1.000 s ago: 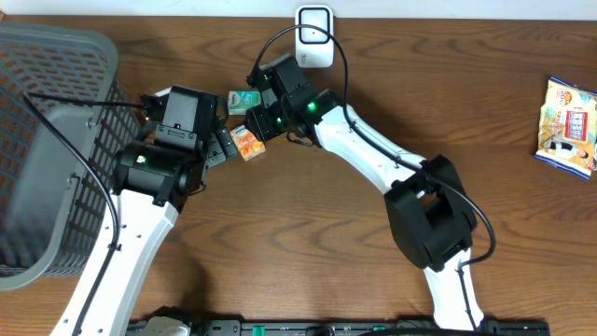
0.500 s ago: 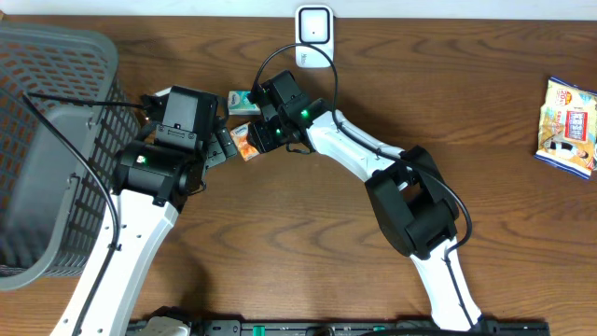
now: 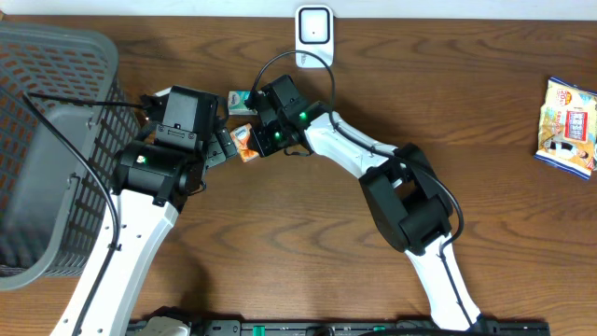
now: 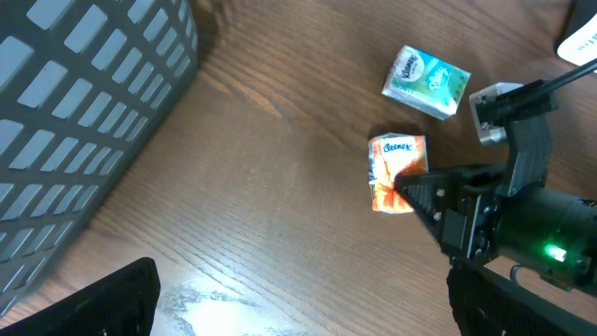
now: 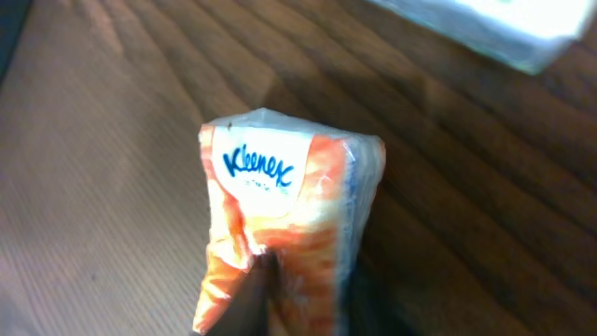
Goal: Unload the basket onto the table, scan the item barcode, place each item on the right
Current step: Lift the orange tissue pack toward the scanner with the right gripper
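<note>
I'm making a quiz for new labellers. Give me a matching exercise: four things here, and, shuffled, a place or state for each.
1 orange Kleenex pack
2 green Kleenex pack
3 snack bag
4 grey basket

A far right of the table
B left edge of the table
C pinched in the right gripper
D lying free, untouched

Pairs: 1-C, 2-D, 3-A, 4-B

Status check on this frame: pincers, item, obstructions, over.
Left pincer open, empty. Right pincer shut on orange Kleenex pack. Green Kleenex pack beside it, not touching. Scanner at far table edge.
</note>
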You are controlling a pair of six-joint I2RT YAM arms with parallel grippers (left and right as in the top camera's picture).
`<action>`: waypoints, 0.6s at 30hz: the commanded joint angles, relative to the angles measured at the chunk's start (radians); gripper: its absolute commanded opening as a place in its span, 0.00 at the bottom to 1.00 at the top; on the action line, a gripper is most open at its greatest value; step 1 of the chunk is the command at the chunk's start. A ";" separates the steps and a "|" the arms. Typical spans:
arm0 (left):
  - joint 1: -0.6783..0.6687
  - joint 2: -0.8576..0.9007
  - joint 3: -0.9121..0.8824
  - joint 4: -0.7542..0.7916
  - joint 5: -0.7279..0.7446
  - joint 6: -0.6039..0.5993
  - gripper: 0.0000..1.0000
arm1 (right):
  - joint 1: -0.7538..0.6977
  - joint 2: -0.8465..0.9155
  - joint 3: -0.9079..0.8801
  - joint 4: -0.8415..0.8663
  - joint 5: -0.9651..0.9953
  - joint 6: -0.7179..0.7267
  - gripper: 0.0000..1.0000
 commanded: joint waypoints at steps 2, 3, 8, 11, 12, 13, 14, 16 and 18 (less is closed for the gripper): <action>0.003 0.006 0.004 -0.003 -0.018 0.010 0.98 | 0.002 0.047 -0.007 -0.018 -0.002 0.014 0.01; 0.003 0.006 0.004 -0.003 -0.018 0.010 0.98 | -0.001 0.044 -0.007 -0.018 -0.006 0.027 0.01; 0.003 0.006 0.004 -0.003 -0.018 0.010 0.98 | -0.044 -0.002 -0.007 -0.044 -0.098 0.039 0.01; 0.003 0.006 0.004 -0.003 -0.018 0.010 0.98 | -0.105 -0.048 -0.007 -0.079 -0.206 0.039 0.01; 0.003 0.006 0.004 -0.003 -0.018 0.010 0.98 | -0.126 -0.061 -0.007 -0.092 -0.248 0.039 0.01; 0.003 0.006 0.004 -0.003 -0.018 0.010 0.98 | -0.148 -0.073 -0.007 -0.102 -0.293 0.039 0.01; 0.003 0.006 0.004 -0.003 -0.018 0.010 0.98 | -0.170 -0.081 -0.007 -0.113 -0.339 0.039 0.01; 0.003 0.006 0.004 -0.003 -0.018 0.010 0.98 | -0.210 -0.089 -0.007 -0.127 -0.436 0.039 0.01; 0.003 0.006 0.004 -0.003 -0.018 0.010 0.98 | -0.251 -0.089 -0.007 -0.143 -0.552 0.038 0.01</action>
